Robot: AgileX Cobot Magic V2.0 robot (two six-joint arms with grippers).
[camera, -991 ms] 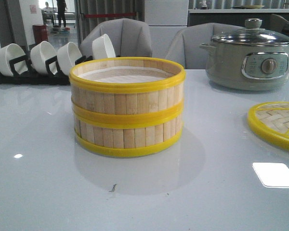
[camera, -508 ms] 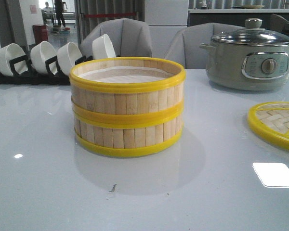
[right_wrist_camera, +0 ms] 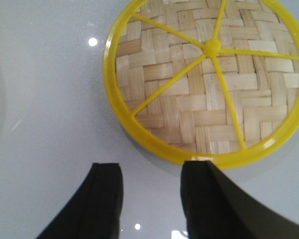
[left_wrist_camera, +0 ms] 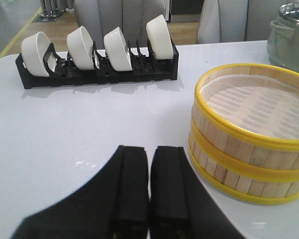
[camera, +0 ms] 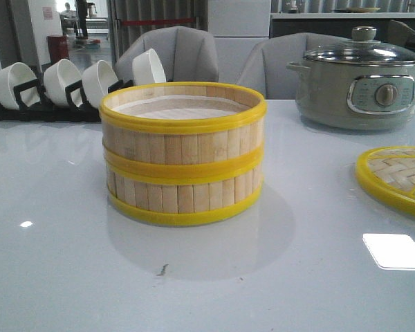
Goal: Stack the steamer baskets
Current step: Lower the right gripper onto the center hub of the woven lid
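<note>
The glossy white table (camera: 69,277) carries the lower steamer basket (camera: 183,200) at its centre, with the upper steamer basket (camera: 183,135) stacked on it. A black rack (camera: 48,107) of white bowls stands at 10 o'clock, the grey-green pot (camera: 360,90) at 2 o'clock, the woven lid (camera: 398,176) at 3 o'clock.
</note>
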